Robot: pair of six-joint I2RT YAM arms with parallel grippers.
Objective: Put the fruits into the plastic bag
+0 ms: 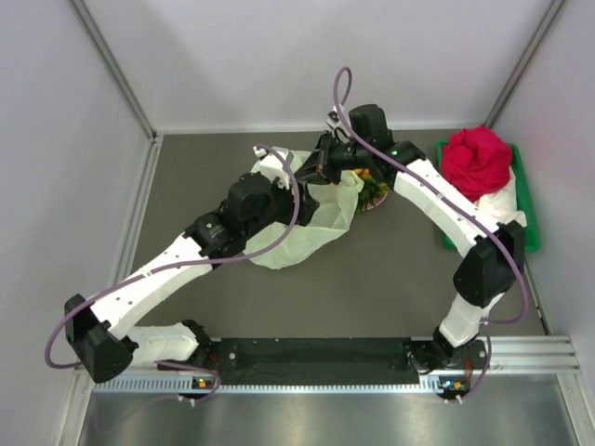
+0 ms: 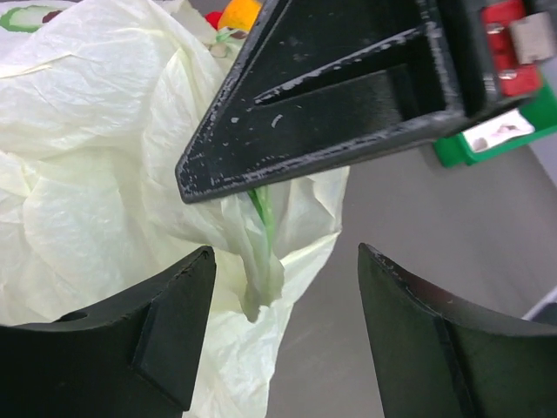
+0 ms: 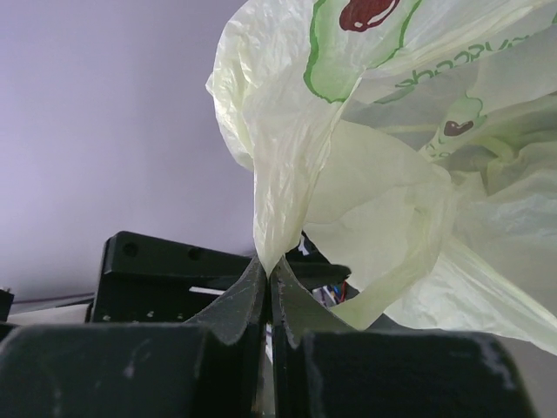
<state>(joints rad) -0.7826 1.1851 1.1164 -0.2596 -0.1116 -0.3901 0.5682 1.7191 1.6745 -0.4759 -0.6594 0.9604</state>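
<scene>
The pale-green plastic bag (image 1: 311, 223) lies crumpled at mid-table. My right gripper (image 3: 270, 261) is shut on a pinch of the plastic bag (image 3: 365, 174) and holds that edge up. My left gripper (image 2: 285, 252) is open just under the right one. A twisted strip of the plastic bag (image 2: 104, 157) hangs between its fingers (image 2: 165, 331) without touching them. The fruits (image 1: 374, 190) sit in a small heap right of the bag. One orange fruit (image 2: 239, 13) shows past the bag in the left wrist view.
A red cloth bundle (image 1: 476, 163) rests on a green tray (image 1: 528, 218) at the right edge. Grey walls close in the table at the back and on both sides. Both arms cross over the bag.
</scene>
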